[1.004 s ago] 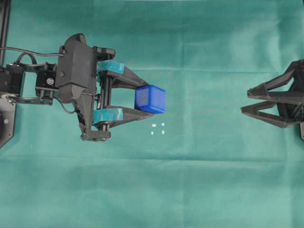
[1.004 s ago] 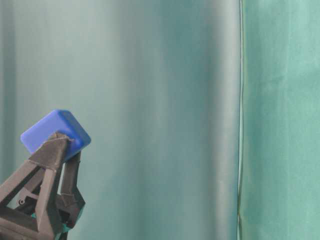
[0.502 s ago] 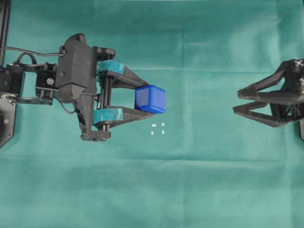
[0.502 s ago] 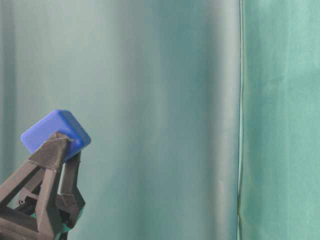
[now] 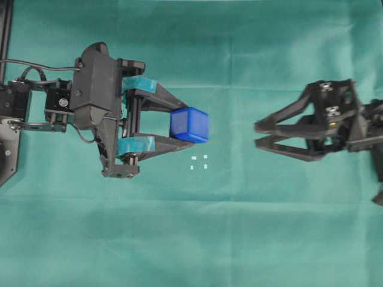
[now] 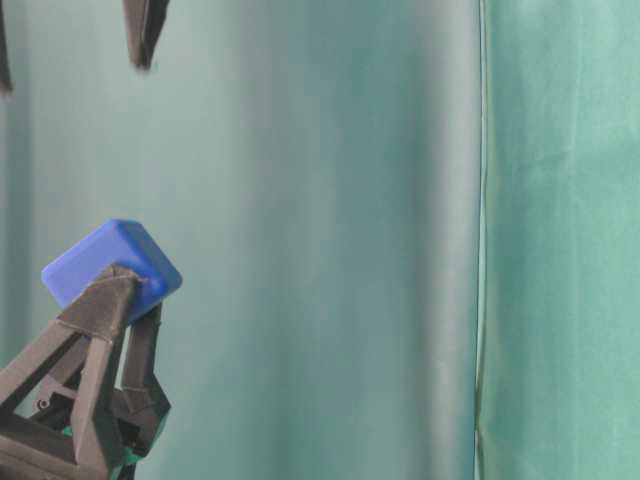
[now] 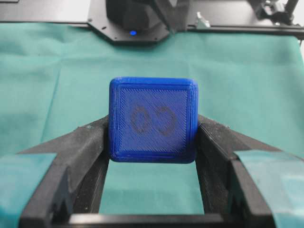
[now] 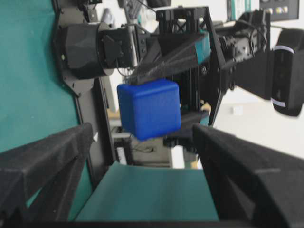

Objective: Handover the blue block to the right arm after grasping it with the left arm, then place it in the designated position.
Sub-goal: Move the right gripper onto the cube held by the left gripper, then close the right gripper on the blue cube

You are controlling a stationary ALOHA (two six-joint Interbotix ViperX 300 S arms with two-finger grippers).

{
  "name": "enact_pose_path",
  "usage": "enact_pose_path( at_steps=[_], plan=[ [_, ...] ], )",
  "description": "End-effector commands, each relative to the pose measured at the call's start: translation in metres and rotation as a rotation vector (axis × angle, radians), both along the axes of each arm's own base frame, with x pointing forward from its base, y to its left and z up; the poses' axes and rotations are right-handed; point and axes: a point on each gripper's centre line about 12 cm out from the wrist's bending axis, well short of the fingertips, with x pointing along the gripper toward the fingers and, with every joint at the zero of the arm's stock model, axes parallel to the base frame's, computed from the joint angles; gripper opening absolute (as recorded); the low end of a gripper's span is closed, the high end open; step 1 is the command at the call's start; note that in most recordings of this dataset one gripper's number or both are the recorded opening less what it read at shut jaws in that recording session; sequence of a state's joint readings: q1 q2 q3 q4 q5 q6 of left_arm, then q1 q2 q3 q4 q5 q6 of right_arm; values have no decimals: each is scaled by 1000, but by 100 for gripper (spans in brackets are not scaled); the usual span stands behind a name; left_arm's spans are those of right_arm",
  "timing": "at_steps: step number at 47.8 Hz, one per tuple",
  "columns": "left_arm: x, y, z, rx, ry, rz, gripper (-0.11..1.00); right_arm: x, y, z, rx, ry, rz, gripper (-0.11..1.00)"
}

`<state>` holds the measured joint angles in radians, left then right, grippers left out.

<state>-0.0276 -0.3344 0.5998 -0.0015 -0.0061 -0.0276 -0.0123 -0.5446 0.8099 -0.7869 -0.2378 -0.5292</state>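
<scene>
- The left gripper [image 5: 185,125] is clamped on the blue block [image 5: 190,125], its teal-taped fingers [image 5: 136,85] pinching two opposite sides at their tips.
- From the left wrist view, the block [image 7: 153,126] sits squarely between the finger pads [image 7: 90,142], its flat face with a faint dark mark turned toward the camera.
- At table level the block [image 6: 110,262] is held up off the cloth, tilted on a corner.
- It is a cube, so it has no long axis.
- The right gripper [image 5: 258,134] has its plain black fingers spread wide, holding nothing, pointing at the block and well apart from it.
- The designated position [image 5: 199,162], four white marks on the green cloth [image 5: 191,239], lies well below the block.
</scene>
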Motion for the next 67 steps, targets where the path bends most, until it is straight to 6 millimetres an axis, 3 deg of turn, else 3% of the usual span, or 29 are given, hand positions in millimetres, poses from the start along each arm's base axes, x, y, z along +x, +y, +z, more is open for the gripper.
enact_pose_path(
  at_steps=[1,34,45,67],
  plan=[
    [-2,1,12,-2,-34,2,47,12,0,13,-10,-30,5,92],
    [-3,1,11,-4,-31,2,47,90,-7,11,-61,5,-3,92],
    [-3,1,10,-4,-28,2,47,101,-8,12,-63,4,-6,92],
    [-3,1,11,-4,-28,2,47,102,-9,11,-56,12,-15,92]
  ],
)
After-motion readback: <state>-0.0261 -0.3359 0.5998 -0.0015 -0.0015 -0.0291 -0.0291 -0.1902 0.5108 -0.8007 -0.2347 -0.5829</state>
